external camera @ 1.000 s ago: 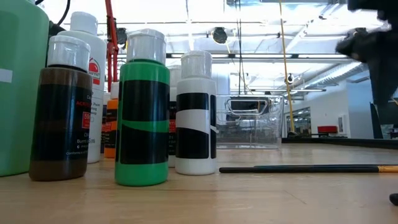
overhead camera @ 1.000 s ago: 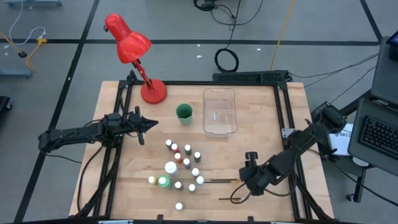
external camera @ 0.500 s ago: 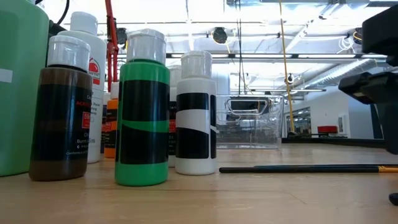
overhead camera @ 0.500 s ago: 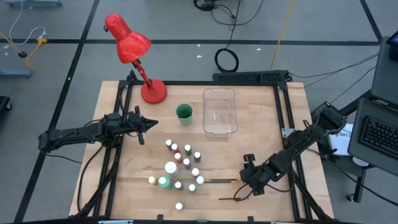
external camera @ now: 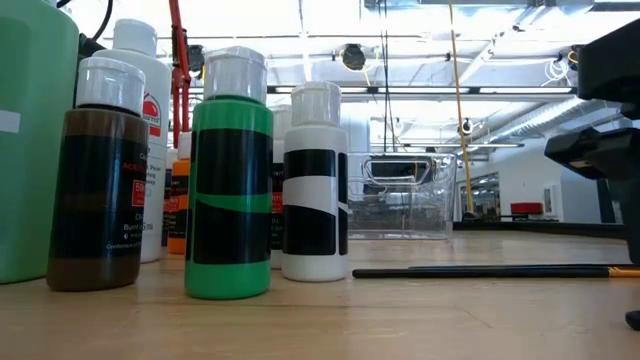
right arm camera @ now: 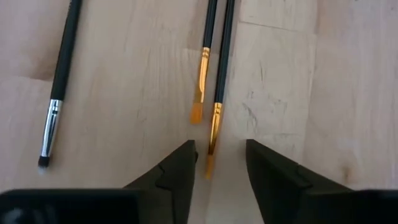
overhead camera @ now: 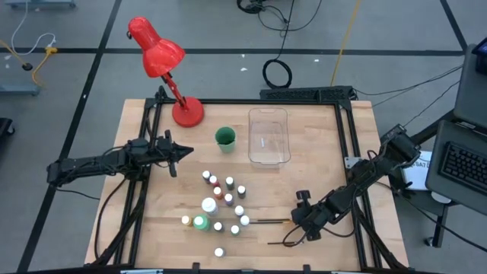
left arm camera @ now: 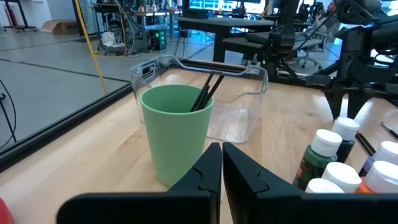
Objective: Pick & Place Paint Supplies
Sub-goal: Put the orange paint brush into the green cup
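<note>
Toward the back left of the worktop point(overhead camera: 152, 221) stood the green cup point(overhead camera: 225, 138), and it held two thin dark brush handles point(left arm camera: 205, 93) leaning against its rim. Just beside the cup, on the side away from the red lamp point(overhead camera: 161, 57), sat the clear plastic tray point(overhead camera: 268, 135); nothing could be made out in it. The small white-capped paint bottles point(overhead camera: 221, 202) stood clustered near the cup, toward the worktop's front edge, with the bigger white bottle point(overhead camera: 208, 205) and green bottle point(overhead camera: 200, 222) among them. The left gripper point(overhead camera: 176, 157) hung near the cup, on the lamp's side, its fingers pressed together on nothing. Well apart from the cup, the right gripper point(right arm camera: 217, 163) was low over three loose brushes point(right arm camera: 214, 74) lying on the wood, its fingers apart astride one orange-tipped brush.
</note>
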